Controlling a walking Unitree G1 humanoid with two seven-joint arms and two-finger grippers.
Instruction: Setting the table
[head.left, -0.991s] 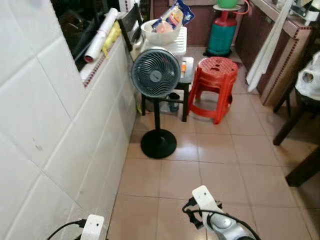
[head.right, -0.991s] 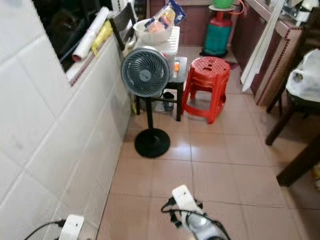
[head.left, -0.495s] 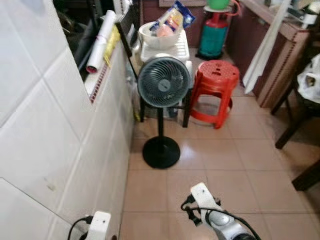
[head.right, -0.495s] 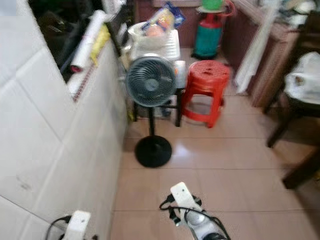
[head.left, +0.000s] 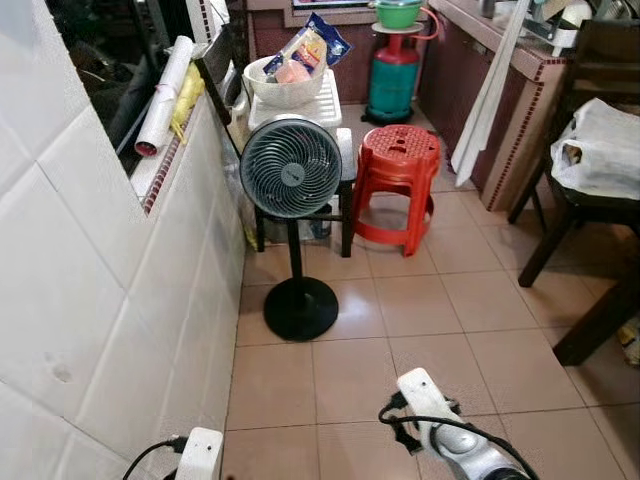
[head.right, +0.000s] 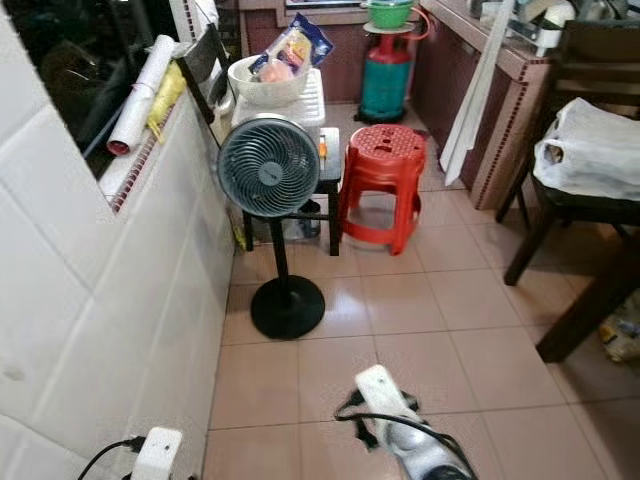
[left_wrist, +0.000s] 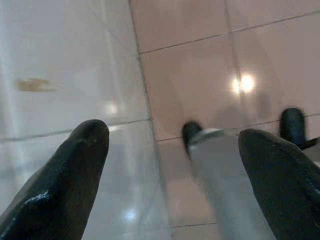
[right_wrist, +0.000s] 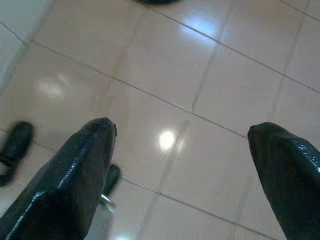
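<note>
Looking down: I see a narrow kitchen passage with a tiled floor (head.left: 420, 330) and a white tiled wall (head.left: 90, 300) on my left.
Left gripper (left_wrist: 172, 165): hanging low beside the wall, fingers (left_wrist: 70, 175) spread apart, holding nothing.
Right gripper (right_wrist: 185, 165): low over the floor, fingers (right_wrist: 75, 170) wide apart, empty.
Fan (head.left: 291, 168): a standing one on a black round base, just ahead.
Red stool (head.left: 400, 160): just right of the fan.
Small dark table (head.left: 345, 170): behind the fan; beyond it a white bowl (head.left: 283, 85) with packets.
Gas cylinder (head.left: 392, 72): green, far end.
Dining table (head.left: 610, 310): dark leg at my right edge.
Chair (head.left: 575, 150): beside it, carrying a white bag (head.left: 600, 150).
Tableware: I cannot tell where any is.
</note>
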